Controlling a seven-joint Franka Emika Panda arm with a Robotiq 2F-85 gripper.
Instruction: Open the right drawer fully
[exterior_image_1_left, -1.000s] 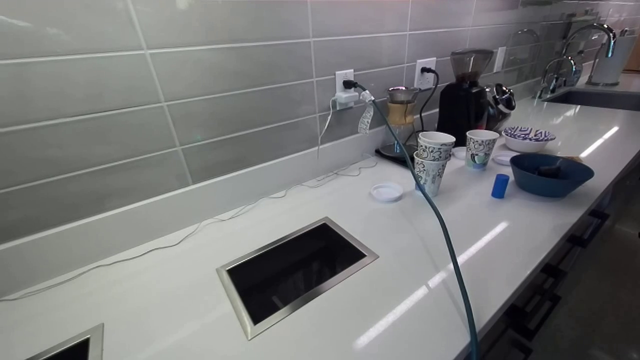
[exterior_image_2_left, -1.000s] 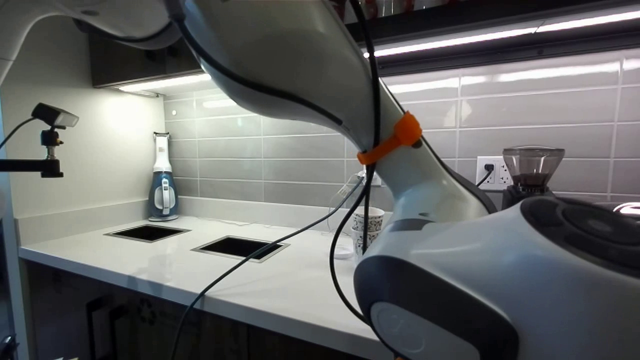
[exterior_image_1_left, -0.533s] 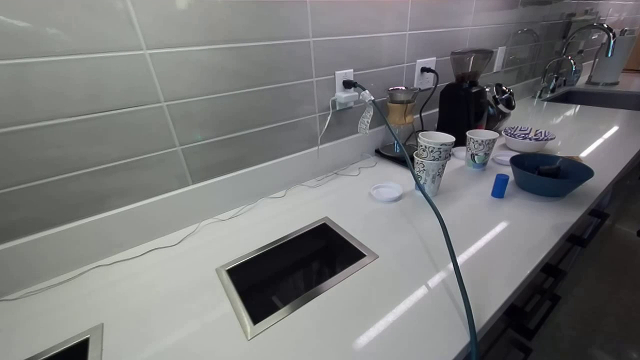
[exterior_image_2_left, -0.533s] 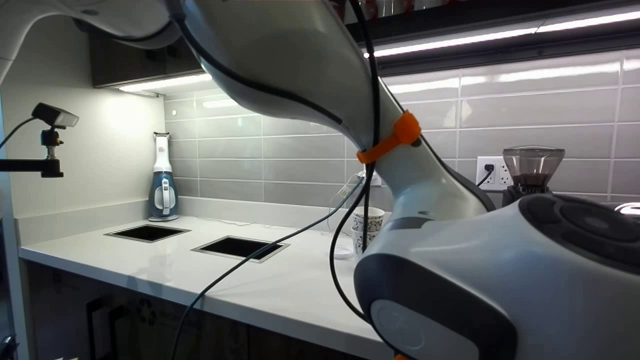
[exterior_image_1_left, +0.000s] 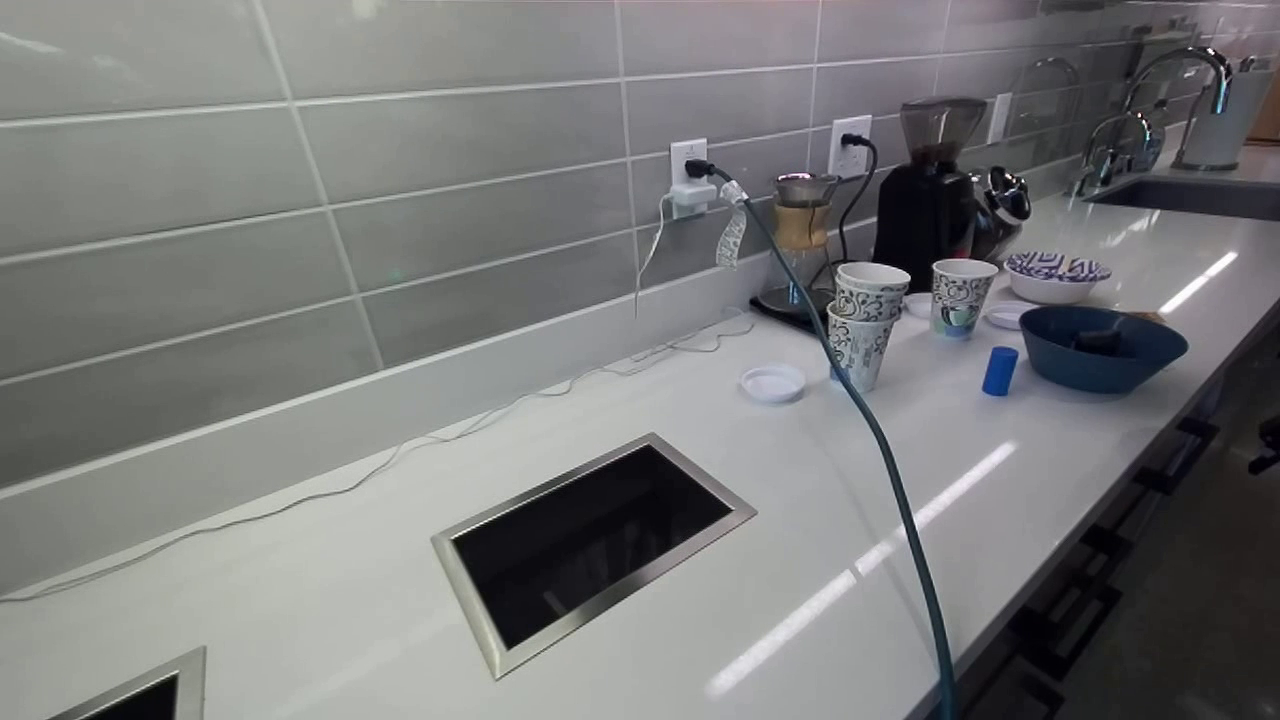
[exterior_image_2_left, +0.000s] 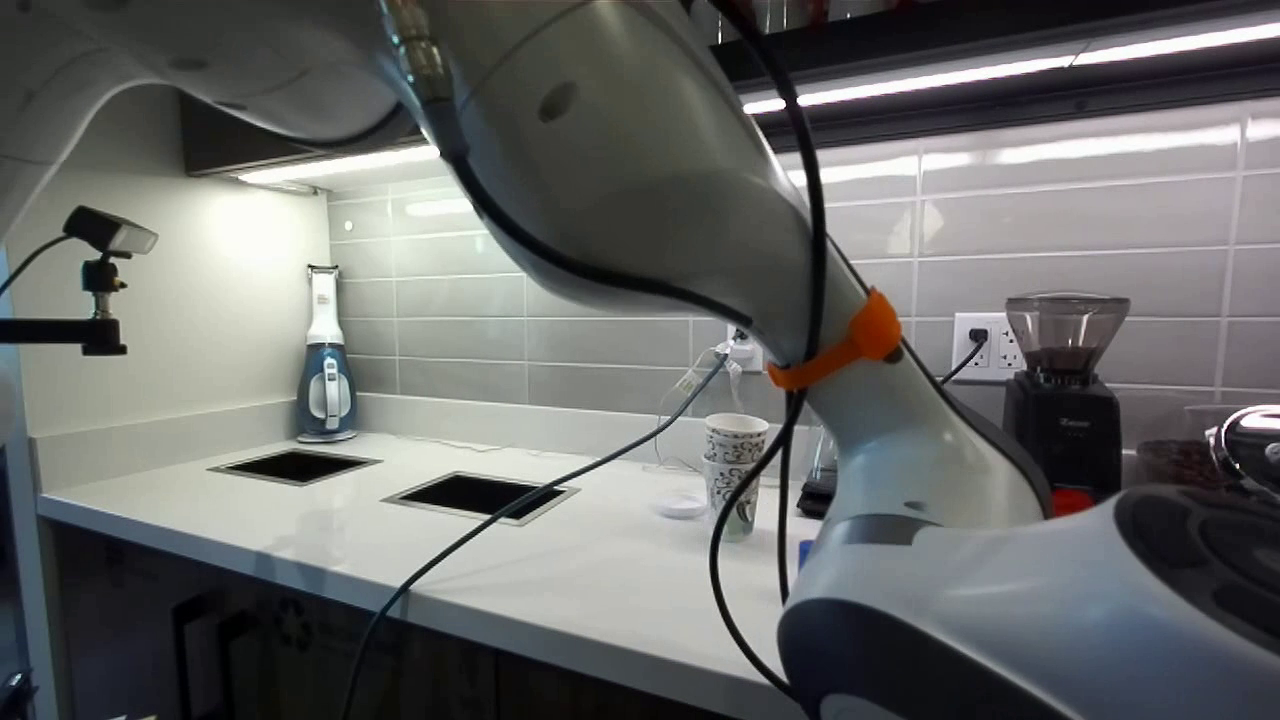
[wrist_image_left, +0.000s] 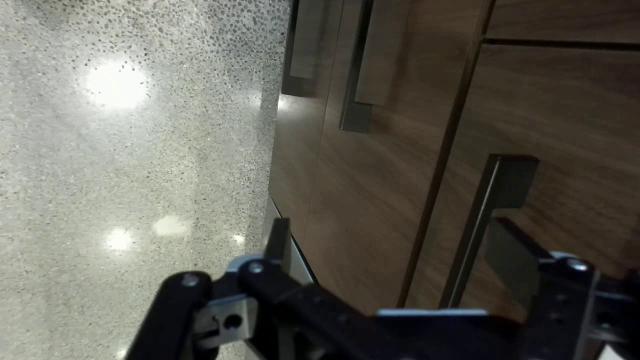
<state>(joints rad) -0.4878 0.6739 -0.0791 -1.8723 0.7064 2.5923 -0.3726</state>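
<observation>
Which front is the right drawer cannot be made out in these frames. In the wrist view I see brown wood-grain cabinet fronts (wrist_image_left: 380, 200) with dark bar handles. My gripper (wrist_image_left: 391, 225) is open with nothing between its pads. The nearest dark bar handle (wrist_image_left: 472, 240) runs between the two fingers in the picture, close beside the right finger; I cannot tell whether they touch. Two more handles (wrist_image_left: 356, 75) are farther up. In an exterior view dark handles (exterior_image_1_left: 1070, 625) stick out below the counter edge. A dark piece (exterior_image_1_left: 1266, 450), perhaps of my gripper, shows at the right border.
The white countertop (exterior_image_1_left: 800, 560) holds a dark blue bowl (exterior_image_1_left: 1060, 365), a blue cylinder (exterior_image_1_left: 1000, 371) and paper cups (exterior_image_1_left: 860, 345). A teal cable (exterior_image_1_left: 905, 500) hangs over its front edge. My arm (exterior_image_2_left: 640, 200) crosses the view. Speckled floor (wrist_image_left: 150, 165) lies beside the cabinets.
In an exterior view the arm has shifted right and down, uncovering more of the coffee grinder and cups. A dark piece has come into view at the right border of an exterior view.
</observation>
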